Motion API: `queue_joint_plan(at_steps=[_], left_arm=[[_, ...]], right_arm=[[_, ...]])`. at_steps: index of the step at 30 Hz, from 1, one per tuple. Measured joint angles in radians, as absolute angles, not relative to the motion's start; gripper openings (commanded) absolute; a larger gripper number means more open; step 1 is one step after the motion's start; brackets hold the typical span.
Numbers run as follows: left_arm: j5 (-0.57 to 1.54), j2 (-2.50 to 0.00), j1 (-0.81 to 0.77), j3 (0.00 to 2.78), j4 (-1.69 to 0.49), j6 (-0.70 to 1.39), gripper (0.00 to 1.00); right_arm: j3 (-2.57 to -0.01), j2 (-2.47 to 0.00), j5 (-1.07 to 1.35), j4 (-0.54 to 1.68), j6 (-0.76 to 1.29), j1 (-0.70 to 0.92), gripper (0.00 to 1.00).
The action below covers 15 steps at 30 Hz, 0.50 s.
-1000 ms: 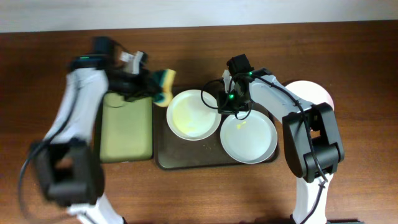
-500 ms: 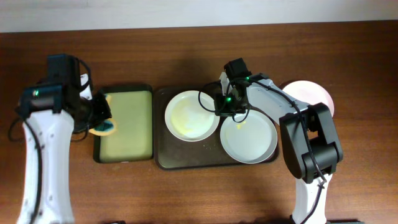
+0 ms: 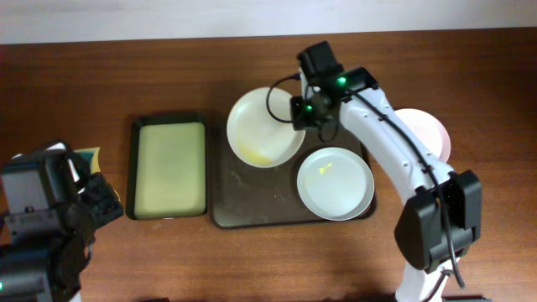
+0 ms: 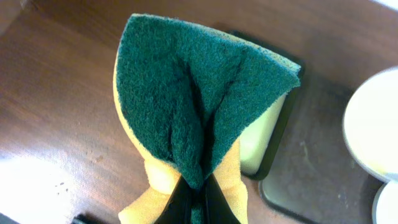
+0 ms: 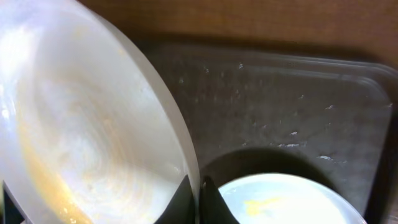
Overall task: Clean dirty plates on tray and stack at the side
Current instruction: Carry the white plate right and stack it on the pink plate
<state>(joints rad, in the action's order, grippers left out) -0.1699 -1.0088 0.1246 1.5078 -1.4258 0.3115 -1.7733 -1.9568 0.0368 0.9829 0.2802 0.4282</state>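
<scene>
My right gripper (image 3: 303, 114) (image 5: 198, 188) is shut on the rim of a white plate (image 3: 263, 126) (image 5: 81, 124) with yellow smears and holds it tilted above the dark brown tray (image 3: 252, 210) (image 5: 280, 106). A second smeared plate (image 3: 336, 183) (image 5: 286, 199) lies on the tray's right half. A third plate (image 3: 426, 130) lies on the table at the right, partly hidden by the arm. My left gripper (image 4: 198, 196) is shut on a folded green-and-yellow cloth (image 4: 199, 106) (image 3: 90, 157), raised at the front left of the table.
A smaller black tray (image 3: 168, 168) (image 4: 281, 127) with a yellow-green inside sits left of the brown tray. My left arm (image 3: 42, 235) is high and near the overhead camera, covering the front left corner.
My left arm swung with the cloth from the back, over the black tray's left edge, to the front left and rose. My right gripper lifted the left plate's rim and tilted it backward.
</scene>
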Motion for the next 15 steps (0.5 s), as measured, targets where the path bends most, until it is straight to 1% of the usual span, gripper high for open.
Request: queue_joint_plan(at_steps=[2, 4, 9, 12, 14, 15], left_arm=[[-0.170, -1.041, 0.125, 1.508, -1.446, 0.311, 0.00], [-0.179, -1.052, 0.125, 1.508, -1.453, 0.311, 0.00], [-0.273, -1.054, 0.125, 1.508, -1.459, 0.362, 0.00], [-0.350, -1.033, 0.125, 1.507, -1.462, 0.434, 0.00], [-0.383, -0.956, 0.125, 1.507, -1.462, 0.459, 0.00], [-0.391, -0.911, 0.125, 1.507, -1.462, 0.466, 0.00]], right_arm=[[-1.844, -1.952, -0.094, 0.940, 0.280, 0.560, 0.04], [-1.844, -1.951, -0.205, 0.893, 0.279, 0.693, 0.04], [-1.844, -1.977, -0.436, 0.762, 0.250, 0.923, 0.04], [-1.844, -2.037, -0.593, 0.679, 0.175, 1.023, 0.04], [-1.844, -2.069, -0.718, 0.589, 0.082, 1.071, 0.04], [-1.843, -2.083, -0.785, 0.509, 0.007, 1.091, 0.04]])
